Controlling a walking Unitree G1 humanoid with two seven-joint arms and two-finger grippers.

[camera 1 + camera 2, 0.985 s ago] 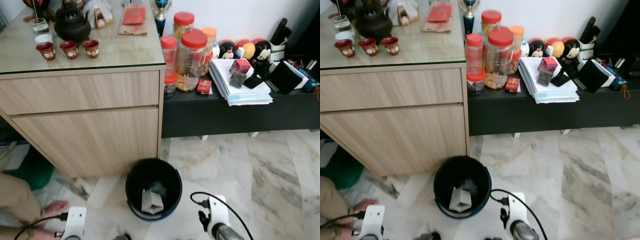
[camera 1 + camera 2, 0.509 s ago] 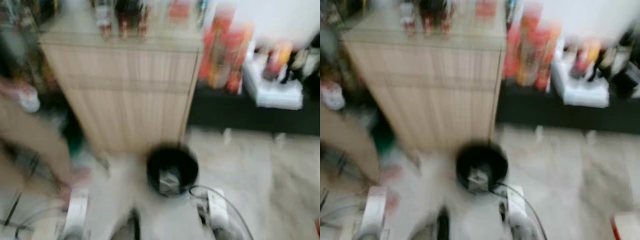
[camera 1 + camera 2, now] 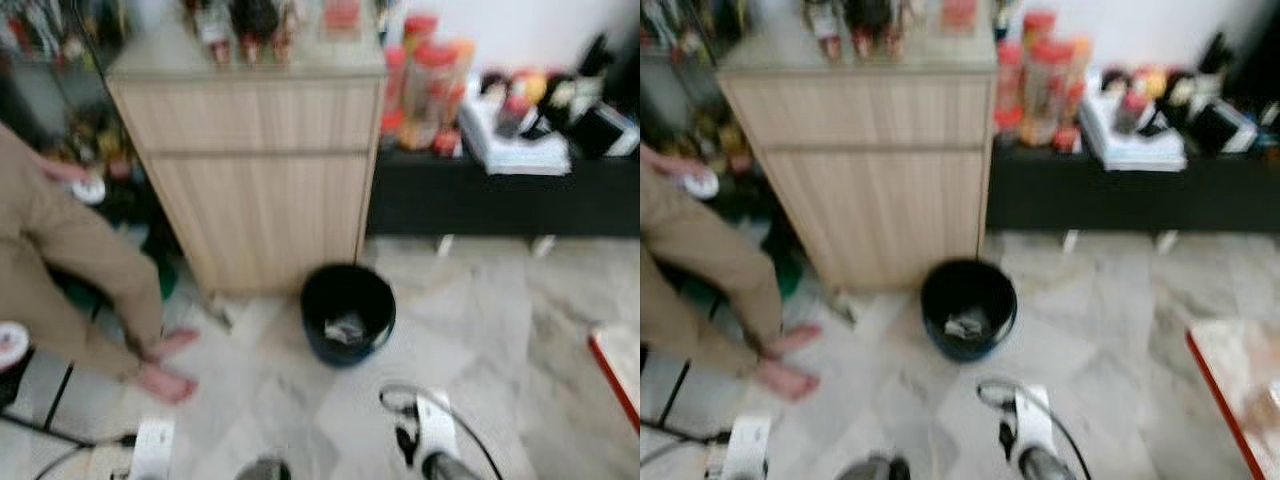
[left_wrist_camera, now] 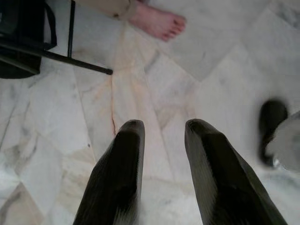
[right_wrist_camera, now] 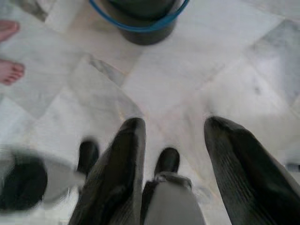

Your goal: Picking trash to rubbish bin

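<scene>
My head camera has pulled back and swung, so the round black rubbish bin (image 3: 348, 311) with crumpled paper inside now sits farther off, mid-floor rather than just under me. A person's bent, tan-trousered leg (image 3: 70, 262) and bare feet (image 3: 165, 367) have come into view at my left (frames slightly blurred). A red-edged white surface (image 3: 1240, 385) has appeared at right.

Marble floor (image 3: 480, 300), black bin (image 3: 347, 311) (paper inside), person's bare feet (image 3: 165, 366)

Black rubbish bin (image 3: 347, 312) on marble floor (image 3: 480, 330), beside wooden cabinet (image 3: 255, 170)
</scene>
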